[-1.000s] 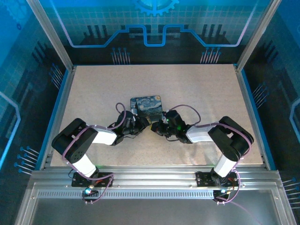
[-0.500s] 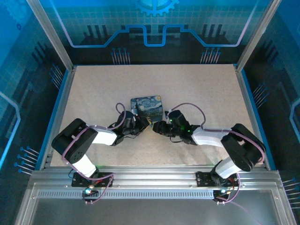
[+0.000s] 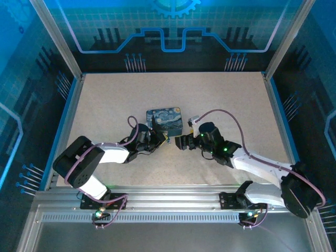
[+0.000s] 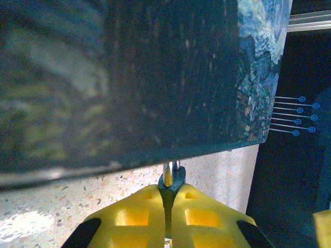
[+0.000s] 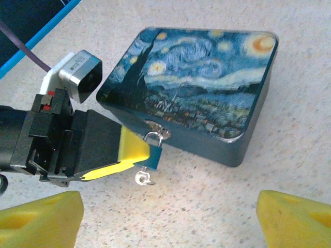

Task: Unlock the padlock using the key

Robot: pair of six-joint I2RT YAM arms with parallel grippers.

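- Our right gripper point(image 3: 180, 143) has just let go and backed off up and to the right, its jaws now wide apart (nothing between them).
- The key point(image 5: 144, 177) is left hanging under the padlock point(image 5: 154, 155), centre-left in the right wrist view, at the tin point(image 5: 207, 88) clasp.
- Our left gripper point(image 5: 139, 158) stays clamped on the padlock, and we judge the lock is not yet opened.

Tin point(image 4: 129, 77): blurred, cropped top/left, L wrist view.
Padlock point(image 5: 154, 156): body part-hidden by left gripper point(image 5: 140, 157).
Key point(image 5: 144, 178): tiny, blade unseen.
Right gripper point(image 5: 168, 222): both fingertips cropped at btm edge.
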